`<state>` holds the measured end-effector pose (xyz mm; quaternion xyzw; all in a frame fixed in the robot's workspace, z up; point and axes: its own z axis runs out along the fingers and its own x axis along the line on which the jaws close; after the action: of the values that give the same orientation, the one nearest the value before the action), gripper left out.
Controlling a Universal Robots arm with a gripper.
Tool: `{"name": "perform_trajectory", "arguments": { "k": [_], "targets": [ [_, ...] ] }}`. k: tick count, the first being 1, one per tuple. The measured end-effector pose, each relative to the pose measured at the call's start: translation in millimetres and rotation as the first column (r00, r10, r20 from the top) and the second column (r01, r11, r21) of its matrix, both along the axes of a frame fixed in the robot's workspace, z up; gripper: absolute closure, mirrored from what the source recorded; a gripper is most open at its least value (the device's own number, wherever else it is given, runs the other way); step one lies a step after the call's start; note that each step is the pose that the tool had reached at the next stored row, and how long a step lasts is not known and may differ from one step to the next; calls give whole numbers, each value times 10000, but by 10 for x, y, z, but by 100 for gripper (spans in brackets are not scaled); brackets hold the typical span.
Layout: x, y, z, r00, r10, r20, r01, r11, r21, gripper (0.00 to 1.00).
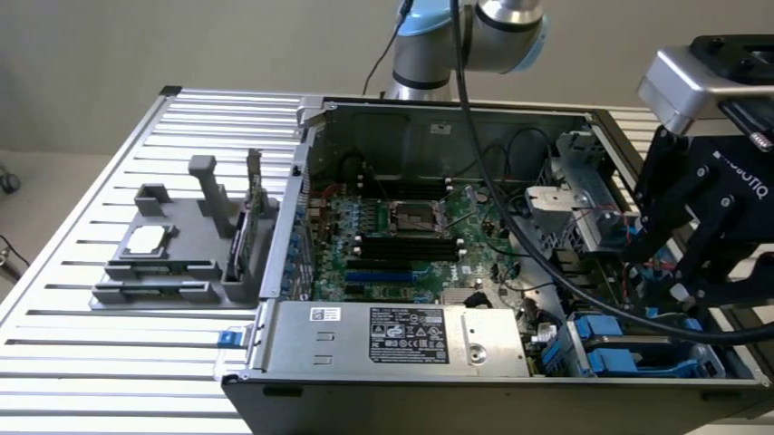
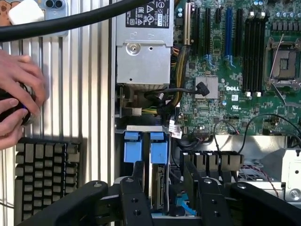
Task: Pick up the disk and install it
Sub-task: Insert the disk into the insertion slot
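Black claw (image 2: 164, 176) hangs over a corner of the open computer case (image 1: 459, 111). Its jaws are spread astride the disk (image 2: 158, 187), with a gap showing on one side, so it grips nothing. "ROBOTIQ" is printed on its body.

The case lies on a slatted metal tabletop (image 1: 72, 362). Inside the case, the green motherboard (image 1: 400, 245) fills the middle and reads "DELL" in white. A silver power supply box (image 1: 400, 337) sits along one wall, its black-and-white label too fine to read. The disk stands on edge in the case's drive-bay corner, next to the power supply and framed by its blue carrier. A second blue carrier (image 2: 131, 149) sits just beside it.

Outside the case, on the exterior view's left, a grey fixture (image 1: 169, 263) holds a small square silver chip (image 1: 148, 238). Outside the case's power-supply wall lie a dark keyboard (image 2: 47, 174) and, near it, a person's hand (image 2: 19, 89).
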<state>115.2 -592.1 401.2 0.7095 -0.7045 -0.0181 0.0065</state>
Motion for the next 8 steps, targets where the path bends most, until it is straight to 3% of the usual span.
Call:
{"name": "perform_trajectory", "arguments": {
  "k": [4, 8],
  "targets": [
    [0, 4, -23, 10000, 0, 0, 0, 10000, -4, 53],
    [4, 57, -30, 10000, 0, 29, 0, 10000, 1, 53]
  ]
}}
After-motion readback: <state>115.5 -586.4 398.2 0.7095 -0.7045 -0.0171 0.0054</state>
